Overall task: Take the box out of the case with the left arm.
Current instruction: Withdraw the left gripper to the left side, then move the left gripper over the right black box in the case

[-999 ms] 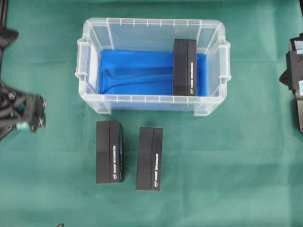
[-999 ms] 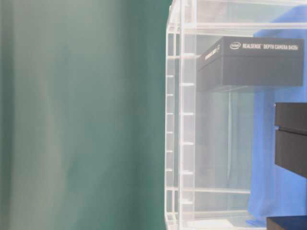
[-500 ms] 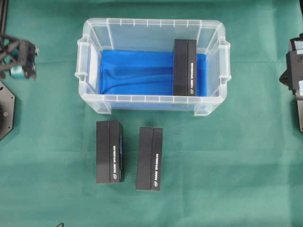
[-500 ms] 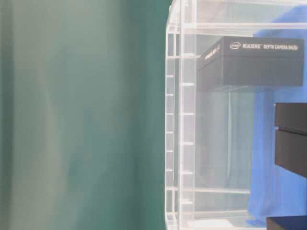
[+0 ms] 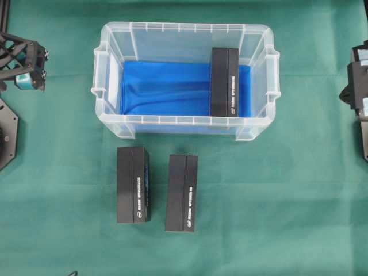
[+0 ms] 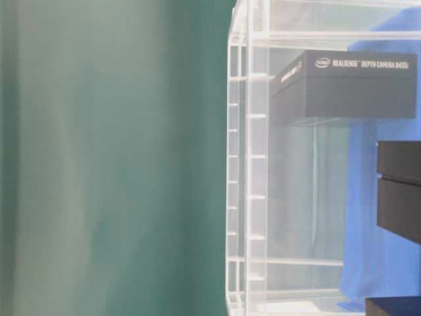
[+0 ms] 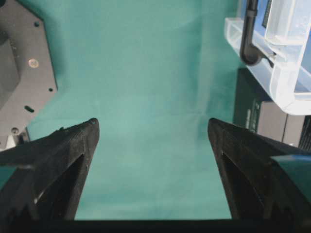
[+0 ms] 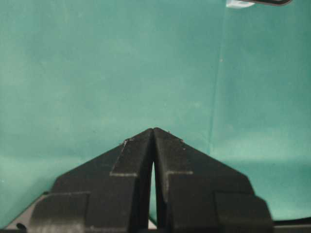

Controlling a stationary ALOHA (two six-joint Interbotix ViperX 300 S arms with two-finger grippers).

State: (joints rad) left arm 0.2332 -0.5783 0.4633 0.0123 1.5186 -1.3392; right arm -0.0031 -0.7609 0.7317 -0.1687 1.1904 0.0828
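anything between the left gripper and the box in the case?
Yes: the case's left wall stands between the open, empty left gripper and the box, which sits at the case's right end. From above, nothing visible covers the box.

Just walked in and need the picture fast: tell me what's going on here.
A two-armed robot is emptying a clear case of black boxes. One box stands inside at the case's right end, on the blue cloth; two more boxes lie on the green table cover in front of the case. The left gripper is open and empty, hanging over bare cover off the case's left side. The right gripper is shut and holds nothing.
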